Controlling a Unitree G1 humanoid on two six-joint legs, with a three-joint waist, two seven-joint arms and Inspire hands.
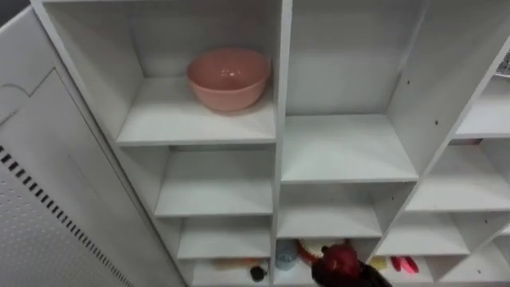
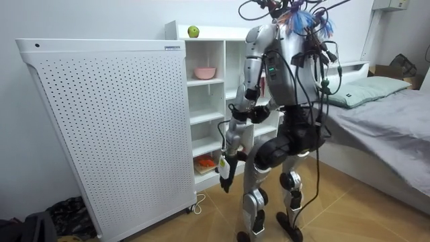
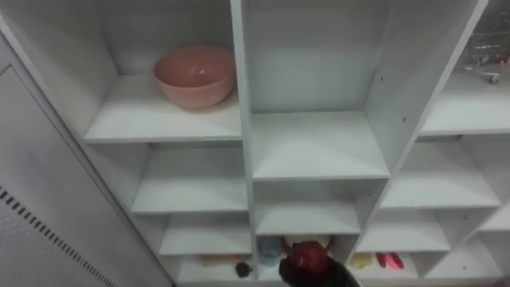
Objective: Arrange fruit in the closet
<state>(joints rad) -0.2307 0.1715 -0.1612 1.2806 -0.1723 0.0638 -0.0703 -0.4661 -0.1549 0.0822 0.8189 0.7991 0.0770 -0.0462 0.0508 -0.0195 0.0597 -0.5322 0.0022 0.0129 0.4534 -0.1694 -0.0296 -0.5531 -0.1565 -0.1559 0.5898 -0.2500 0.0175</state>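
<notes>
My right hand [image 1: 355, 277] rises at the bottom edge of the eye views, its dark fingers curled round a red fruit [image 1: 341, 257]. It holds the fruit in front of the white closet [image 1: 280, 119], below the empty middle shelves. In the room view the red fruit [image 2: 262, 84] is at chest height, between me and the closet. A pink bowl [image 1: 229, 77] stands on the upper left shelf. A green apple [image 2: 193, 31] lies on top of the closet. My left hand [image 2: 225, 176] hangs low beside my thigh.
A white perforated panel [image 2: 101, 134] stands along the closet's left side. The lowest shelves hold a blue cup [image 1: 286, 253] and several small coloured items [image 1: 404, 263]. A bed [image 2: 383, 114] is behind me at the room view's right.
</notes>
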